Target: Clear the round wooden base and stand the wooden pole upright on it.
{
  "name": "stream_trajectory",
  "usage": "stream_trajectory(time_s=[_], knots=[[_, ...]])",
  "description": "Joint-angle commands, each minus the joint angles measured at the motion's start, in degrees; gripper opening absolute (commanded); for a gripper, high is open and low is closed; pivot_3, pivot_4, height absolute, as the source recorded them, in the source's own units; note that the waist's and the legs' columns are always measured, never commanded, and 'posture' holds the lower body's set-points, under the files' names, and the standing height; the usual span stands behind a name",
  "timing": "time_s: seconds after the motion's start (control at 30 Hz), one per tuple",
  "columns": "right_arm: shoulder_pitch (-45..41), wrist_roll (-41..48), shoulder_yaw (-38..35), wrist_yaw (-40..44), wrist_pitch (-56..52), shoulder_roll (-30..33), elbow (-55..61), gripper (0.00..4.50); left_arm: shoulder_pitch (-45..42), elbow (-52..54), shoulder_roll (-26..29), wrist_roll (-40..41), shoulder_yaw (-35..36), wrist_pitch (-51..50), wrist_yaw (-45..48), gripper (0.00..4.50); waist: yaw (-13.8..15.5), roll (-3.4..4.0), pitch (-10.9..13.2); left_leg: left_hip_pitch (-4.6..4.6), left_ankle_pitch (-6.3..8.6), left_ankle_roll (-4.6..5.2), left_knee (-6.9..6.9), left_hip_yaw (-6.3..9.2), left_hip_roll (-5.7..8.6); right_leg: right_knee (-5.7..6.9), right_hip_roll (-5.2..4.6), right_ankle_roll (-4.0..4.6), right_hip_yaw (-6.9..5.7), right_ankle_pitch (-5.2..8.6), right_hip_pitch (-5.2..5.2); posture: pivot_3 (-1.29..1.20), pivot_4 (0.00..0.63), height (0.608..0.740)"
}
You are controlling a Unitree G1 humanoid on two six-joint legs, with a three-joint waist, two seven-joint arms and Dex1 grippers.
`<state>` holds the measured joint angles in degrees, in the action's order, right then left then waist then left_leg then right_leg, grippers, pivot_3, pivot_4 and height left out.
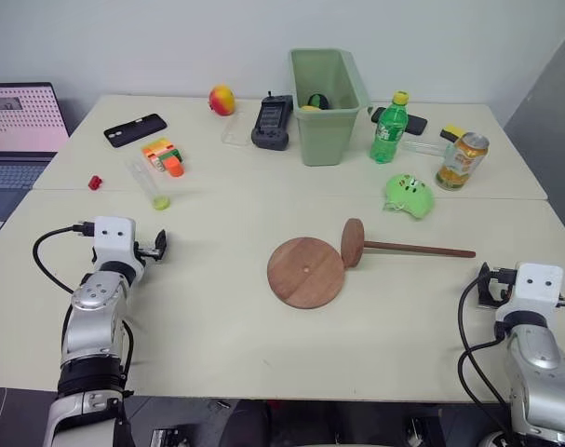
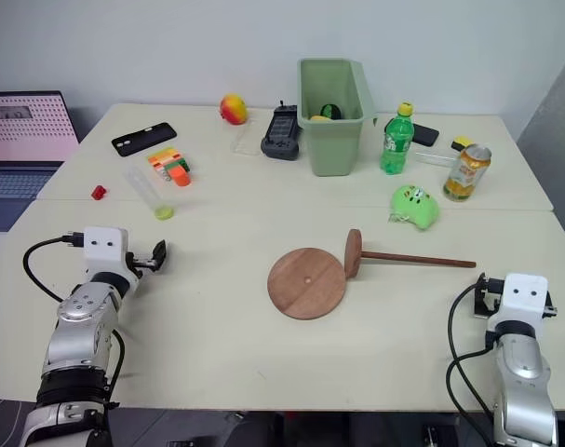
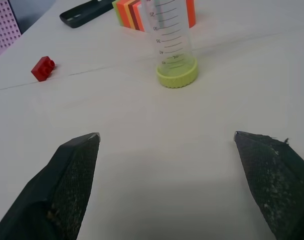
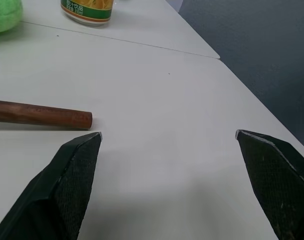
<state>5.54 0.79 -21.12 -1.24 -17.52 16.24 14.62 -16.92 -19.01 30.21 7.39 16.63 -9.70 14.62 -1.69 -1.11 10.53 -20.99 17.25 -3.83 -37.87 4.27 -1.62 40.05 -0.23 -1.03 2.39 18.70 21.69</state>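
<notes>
Hands sit at the two near corners of the pale surface (image 1: 208, 317), both spread wide and holding nothing. From where I stand, the left hand (image 1: 158, 247) hovers well apart from everything that matters. Next comes the base (image 1: 305, 272), flat and already bare on top, near the middle. Touching its far-right edge is the pole (image 1: 417, 249), lying on its side with its disc end against the base and its long axis running off to the right. Its free tip ends near the right hand (image 4: 167, 142), so that arm looks better placed to lift it.
</notes>
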Motion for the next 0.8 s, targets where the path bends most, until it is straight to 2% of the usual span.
stream_trajectory(time_s=[0.03,0.17,0.4,0.53,0.63,0.8], knots=[[-0.14,-0.51,-0.33,0.15,0.21,0.71,2.77,4.5,0.66,2.75,1.49,0.24,0.58,-0.74,0.96,4.47,0.0,0.0,0.0,0.0,0.0,0.0,0.0,0.0,0.0,0.0,0.0,0.0,0.0,0.0,0.0,0.0,0.15,0.74],[0.13,0.14,0.31,3.51,-2.17,3.32,6.34,4.5,2.14,7.39,2.96,3.6,0.19,-3.78,7.52,4.47,-0.01,0.0,0.0,0.0,0.0,0.0,0.0,-0.01,0.0,0.0,0.0,0.0,0.01,0.0,0.0,0.0,0.15,0.74],[-3.84,8.97,7.06,29.78,-12.23,23.57,11.56,4.5,2.17,22.34,10.03,10.65,-5.91,-13.55,25.16,4.47,-0.09,0.01,0.01,0.07,0.0,0.01,-0.04,0.05,0.06,-0.03,0.1,0.0,-0.05,0.0,-0.13,0.0,0.15,0.74],[-12.9,17.23,10.24,45.85,-18.03,35.22,9.1,4.5,-3.27,30.2,12.39,14.86,-9.7,-18.23,31.79,4.47,0.02,0.01,0.04,0.07,0.0,0.02,-0.07,0.06,0.09,-0.07,0.13,0.0,-0.07,0.0,-0.19,0.0,0.15,0.74],[-23.54,17.07,17.21,57.21,-15.76,41.53,1.69,4.5,-8.75,35.17,11.91,20.18,-12.5,-19.42,38.3,4.47,-0.03,0.01,0.05,0.07,0.0,0.03,-0.07,0.09,0.1,-0.17,0.17,0.0,-0.12,0.0,-0.26,0.0,0.15,0.74],[-43.34,11.01,31.36,70.84,-13.06,42.21,-15.2,4.5,-16.85,38.52,10.52,23.06,-18.4,-20.01,44.94,4.47,-0.34,0.01,0.1,0.07,0.01,0.05,-0.09,-0.01,0.11,-0.19,0.18,0.0,-0.05,0.0,-0.21,0.0,0.15,0.74]])
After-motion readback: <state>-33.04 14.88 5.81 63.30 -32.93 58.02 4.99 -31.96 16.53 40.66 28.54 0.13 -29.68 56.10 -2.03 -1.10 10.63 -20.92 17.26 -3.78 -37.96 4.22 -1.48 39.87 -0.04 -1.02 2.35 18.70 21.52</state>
